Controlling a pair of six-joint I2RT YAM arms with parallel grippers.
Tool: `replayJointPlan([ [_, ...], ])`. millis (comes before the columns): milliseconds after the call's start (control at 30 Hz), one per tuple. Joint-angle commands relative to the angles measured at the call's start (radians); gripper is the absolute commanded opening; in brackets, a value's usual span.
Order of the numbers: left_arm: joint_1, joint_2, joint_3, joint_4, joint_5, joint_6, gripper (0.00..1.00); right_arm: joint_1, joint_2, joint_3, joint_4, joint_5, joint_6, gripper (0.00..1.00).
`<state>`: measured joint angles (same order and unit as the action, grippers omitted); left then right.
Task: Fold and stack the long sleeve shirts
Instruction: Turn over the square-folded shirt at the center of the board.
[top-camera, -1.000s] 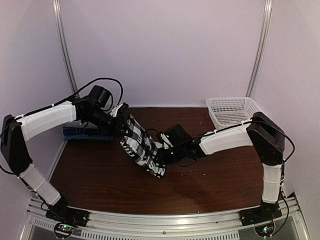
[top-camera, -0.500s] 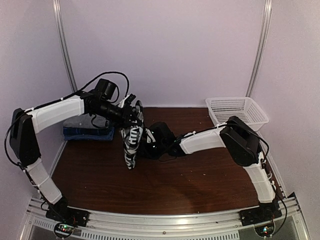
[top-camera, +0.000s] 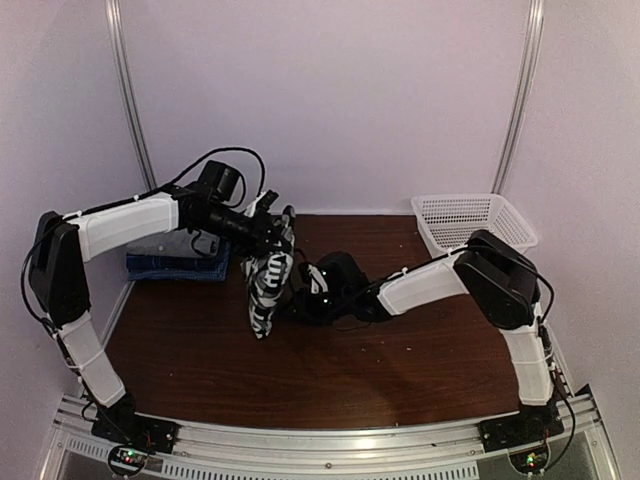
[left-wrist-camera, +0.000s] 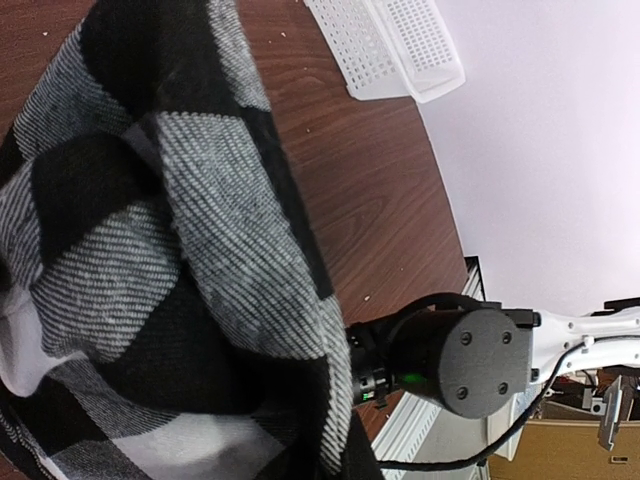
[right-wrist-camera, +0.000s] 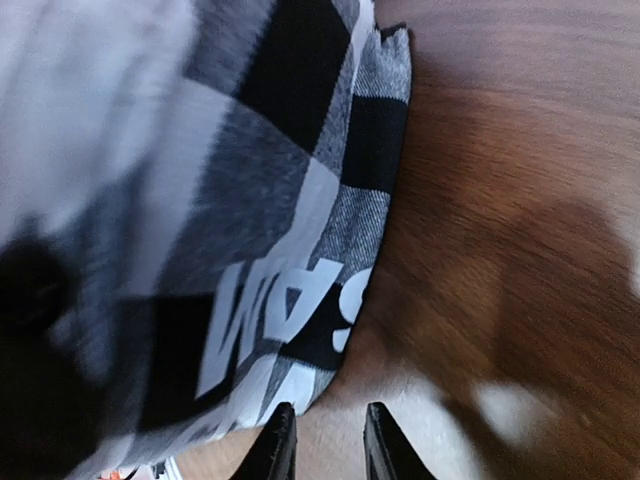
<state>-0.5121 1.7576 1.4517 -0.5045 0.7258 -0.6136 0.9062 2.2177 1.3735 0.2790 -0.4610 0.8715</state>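
Left gripper (top-camera: 277, 228): found left of centre in the overhead view, clamped shut on the upper end of the plaid shirt (top-camera: 264, 292). The black-and-white shirt is held up as a narrow hanging bundle. Its lower end is brought down near the table (top-camera: 400, 370), though contact cannot be judged. In the left wrist view the frame is mostly filled by the checked cloth (left-wrist-camera: 150, 250), and the fingers themselves are hidden.

Right gripper (right-wrist-camera: 328, 445): seen at the bottom edge of its wrist view, jaws parted only a little, with nothing caught between the tips and bare wood seen through the gap. The shirt's hem (right-wrist-camera: 280, 200), printed with white block letters, is noted just above and left of the fingertips. In the overhead view this gripper (top-camera: 298, 302) is placed low at the right side of the hanging bundle, partly merged with it in shadow.

Outward: a folded stack of dark blue shirts (top-camera: 175, 264) is logged at the left edge of the table, behind the left arm. A white mesh basket (top-camera: 470, 222) is recorded at the upper right corner.
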Motion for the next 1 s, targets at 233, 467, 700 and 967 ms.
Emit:
replayJointPlan([
  [233,-0.066,0.104,0.121,0.067,0.007,-0.02,0.0,-0.071,-0.367,-0.267,0.001,0.116,-0.096,0.32],
  [467,-0.263,0.369,0.396,0.046,-0.121,-0.117,0.13,-0.206,-0.702,-0.553,-0.145,0.26,-0.148,0.4],
  [700,-0.347,0.576,0.733,-0.017,-0.167,-0.166,0.56,-0.329,-0.898,-0.672,-0.25,0.309,-0.191,0.6],
  [967,-0.232,0.3,0.31,0.071,-0.288,-0.161,0.57,-0.327,-0.743,-0.575,-0.263,0.213,-0.254,0.67],
])
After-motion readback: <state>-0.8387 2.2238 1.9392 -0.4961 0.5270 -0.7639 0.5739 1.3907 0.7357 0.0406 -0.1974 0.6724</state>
